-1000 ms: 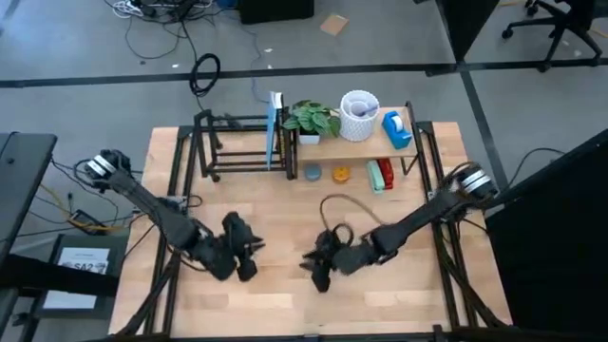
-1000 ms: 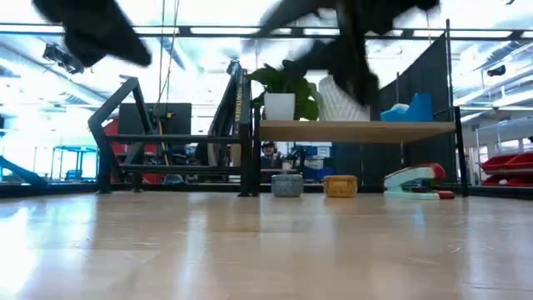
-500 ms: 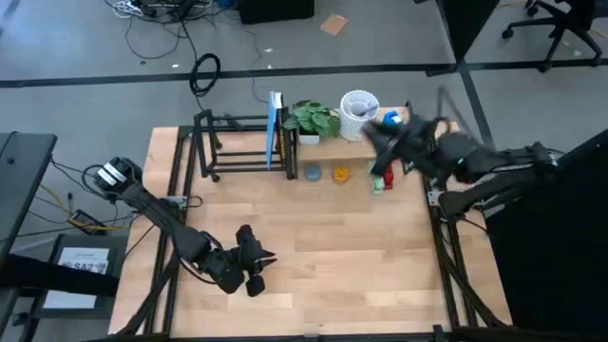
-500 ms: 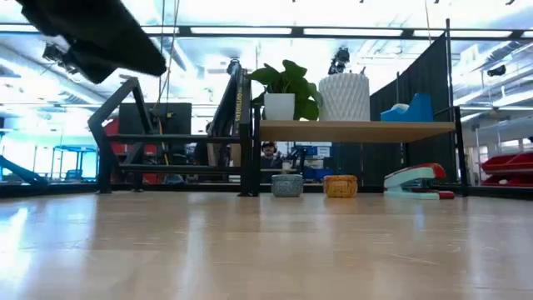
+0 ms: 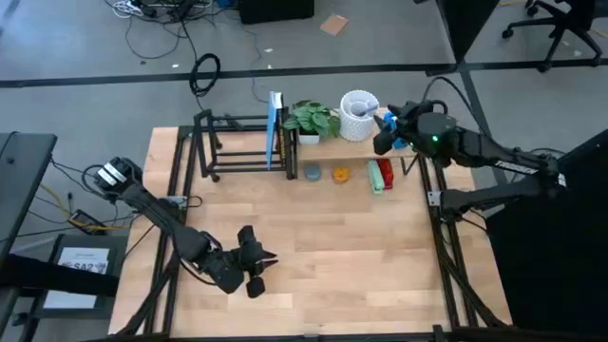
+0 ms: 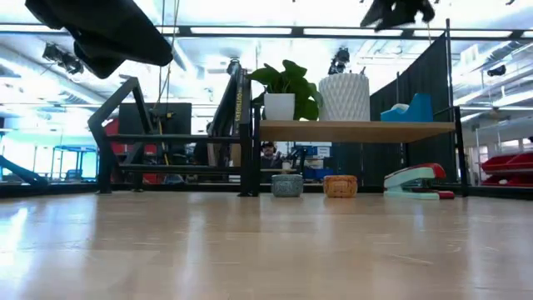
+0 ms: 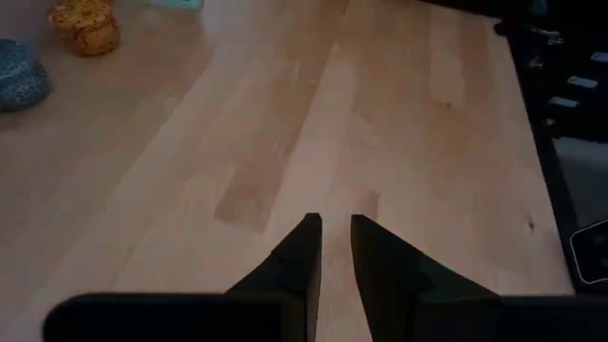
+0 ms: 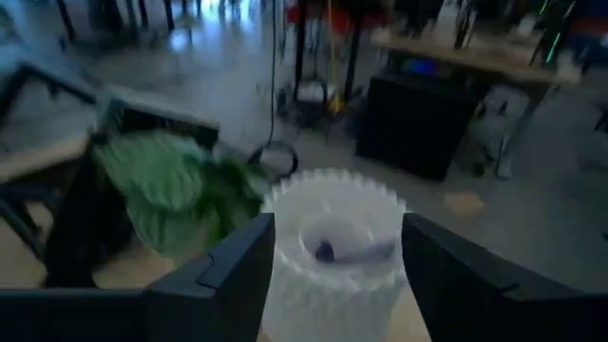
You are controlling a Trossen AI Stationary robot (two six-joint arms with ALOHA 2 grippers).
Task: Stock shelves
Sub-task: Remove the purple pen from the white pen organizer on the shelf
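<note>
Now your right gripper hangs wide open, empty, w/ the white ribbed pot on the plank shelf dead ahead; left gripper narrow, near-closed over desk.

Two dark jointed arms, silver-ringed bases, black tapered fingers on each pincer, one green indicator light.

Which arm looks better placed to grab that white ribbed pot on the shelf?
The right. Its claw hangs open beside the white pot on the plank shelf; the left claw is shut, far off near the table's front.
</note>
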